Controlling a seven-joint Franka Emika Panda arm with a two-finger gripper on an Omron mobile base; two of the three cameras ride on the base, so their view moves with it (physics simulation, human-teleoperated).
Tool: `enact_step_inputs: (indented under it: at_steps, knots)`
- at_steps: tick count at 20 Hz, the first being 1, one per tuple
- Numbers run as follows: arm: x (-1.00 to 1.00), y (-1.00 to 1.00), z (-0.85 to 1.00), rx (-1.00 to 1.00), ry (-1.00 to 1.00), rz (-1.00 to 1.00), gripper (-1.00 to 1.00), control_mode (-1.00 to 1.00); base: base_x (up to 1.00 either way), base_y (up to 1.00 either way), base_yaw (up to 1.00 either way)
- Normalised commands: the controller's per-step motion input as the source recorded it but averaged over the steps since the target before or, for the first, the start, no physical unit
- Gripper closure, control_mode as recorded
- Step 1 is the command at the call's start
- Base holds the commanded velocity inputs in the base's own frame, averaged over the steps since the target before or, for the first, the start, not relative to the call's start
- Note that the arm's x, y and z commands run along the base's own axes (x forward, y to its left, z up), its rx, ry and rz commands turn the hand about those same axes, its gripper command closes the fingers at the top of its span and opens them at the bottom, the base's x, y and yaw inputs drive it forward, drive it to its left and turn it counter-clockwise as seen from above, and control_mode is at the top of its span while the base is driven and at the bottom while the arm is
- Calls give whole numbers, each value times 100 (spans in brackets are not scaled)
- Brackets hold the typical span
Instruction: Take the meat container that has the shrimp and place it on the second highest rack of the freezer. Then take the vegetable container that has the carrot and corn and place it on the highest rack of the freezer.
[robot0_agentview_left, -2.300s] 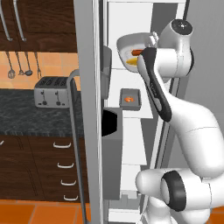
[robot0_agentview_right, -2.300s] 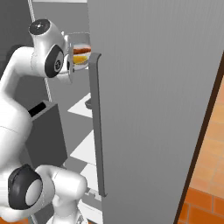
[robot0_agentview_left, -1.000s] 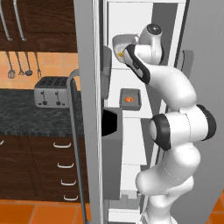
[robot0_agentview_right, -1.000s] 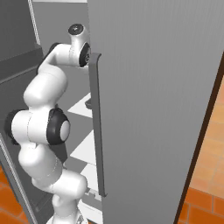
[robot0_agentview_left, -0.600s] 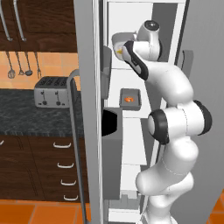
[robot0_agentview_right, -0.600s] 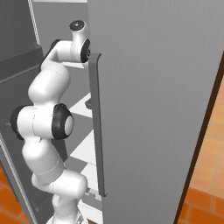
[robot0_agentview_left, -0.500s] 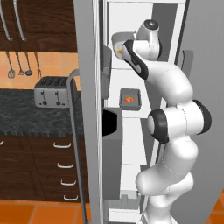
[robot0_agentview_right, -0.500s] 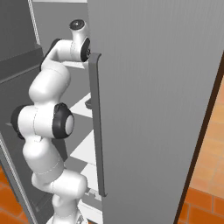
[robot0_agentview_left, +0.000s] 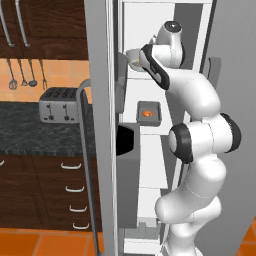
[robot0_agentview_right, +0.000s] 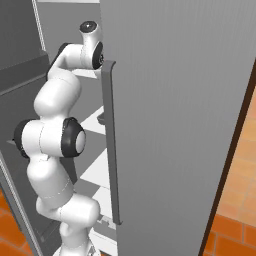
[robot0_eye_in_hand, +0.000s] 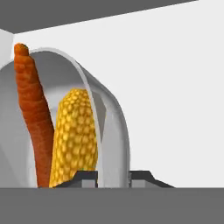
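The vegetable container, a rounded pale dish, holds a carrot and a corn cob. My gripper straddles its rim, the jaws a little apart with the wall between them. In the left base view the vegetable container sits high inside the freezer, at my hand and partly behind it. Lower down, the grey meat container with the orange shrimp rests on a white shelf.
The freezer door with its long handle stands close on my right. The other door's handle is on my left. A toaster sits on the dark counter beside wood cabinets.
Since two seconds ago the arm has stretched up and carried the pale dish deeper into the top of the freezer. Over the last half second it has hardly moved.
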Motion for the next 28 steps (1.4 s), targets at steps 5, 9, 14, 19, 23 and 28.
enact_step_inputs:
  at_steps: [5, 9, 14, 19, 23, 28]
  knots:
    - [0, 0, 0, 0, 0, 0, -100, -100, 0, 0, 0]
    - [-49, 0, 0, 0, -20, 0, -100, -100, 0, 0, 0]
    - [-100, 0, 7, 0, -26, -1, -100, -100, 0, 0, 0]
    - [-100, 3, 24, 0, -21, 0, -100, -100, 0, 0, 0]
    - [-100, 0, 62, 0, -20, 0, -100, -100, 0, 0, 0]
    - [-100, 0, 10, 0, 3, 0, -100, -100, 0, 0, 0]
